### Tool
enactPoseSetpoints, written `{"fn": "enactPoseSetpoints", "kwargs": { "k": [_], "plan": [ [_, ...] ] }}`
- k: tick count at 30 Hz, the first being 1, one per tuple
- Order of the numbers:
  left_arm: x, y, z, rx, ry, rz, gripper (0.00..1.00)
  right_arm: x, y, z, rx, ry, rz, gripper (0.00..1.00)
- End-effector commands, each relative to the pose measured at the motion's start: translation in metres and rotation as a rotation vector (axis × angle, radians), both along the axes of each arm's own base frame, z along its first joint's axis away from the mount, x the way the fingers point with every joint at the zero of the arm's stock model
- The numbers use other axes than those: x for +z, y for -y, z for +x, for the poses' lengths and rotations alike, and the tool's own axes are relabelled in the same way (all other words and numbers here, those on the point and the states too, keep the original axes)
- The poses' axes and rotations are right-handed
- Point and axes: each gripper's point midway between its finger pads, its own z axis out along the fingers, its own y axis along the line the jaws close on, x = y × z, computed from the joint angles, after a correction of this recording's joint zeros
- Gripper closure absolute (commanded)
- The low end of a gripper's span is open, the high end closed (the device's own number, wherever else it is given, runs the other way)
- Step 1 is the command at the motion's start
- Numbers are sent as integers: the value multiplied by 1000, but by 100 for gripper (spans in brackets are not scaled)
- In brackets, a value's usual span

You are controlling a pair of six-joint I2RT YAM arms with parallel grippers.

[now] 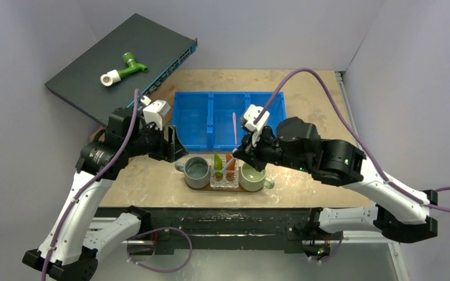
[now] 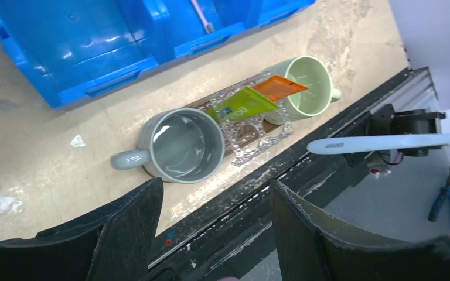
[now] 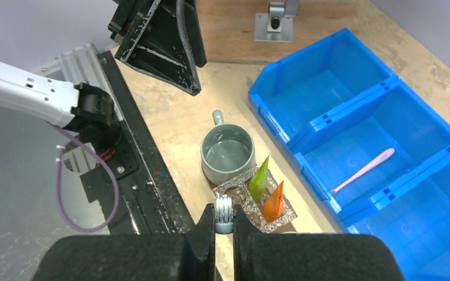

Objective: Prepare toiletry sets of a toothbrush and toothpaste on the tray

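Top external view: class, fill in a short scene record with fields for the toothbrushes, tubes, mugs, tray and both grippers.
pale toothbrush: clamped in right gripper, above the tray
pink toothbrush: lying in blue bin, middle compartment
lime-green tube, orange tube: standing in clear glass holder
grey mug, green mug: on tray, either side of the holder
left gripper: open, holding nothing
right gripper: shut on pale toothbrush

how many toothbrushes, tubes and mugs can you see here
toothbrushes: 2 (pink toothbrush, white toothbrush)
tubes: 2 (green tube, orange tube)
mugs: 2 (grey mug, pale green mug)
total: 6
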Motion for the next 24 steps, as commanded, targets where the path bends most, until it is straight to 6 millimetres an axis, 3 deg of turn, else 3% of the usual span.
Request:
{"fn": "enactPoseSetpoints", "kwargs": {
  "k": [1, 13, 24],
  "plan": [
    [-3, -13, 14, 75, 65, 46, 34, -1, 5, 14, -178, 5, -28, 100],
    [-30, -33, 31, 214, 153, 85, 34, -39, -3, 8, -294, -3, -97, 100],
    [-48, -35, 32, 206, 146, 115, 34, -71, -15, 1, -364, 40, -128, 100]
  ]
}}
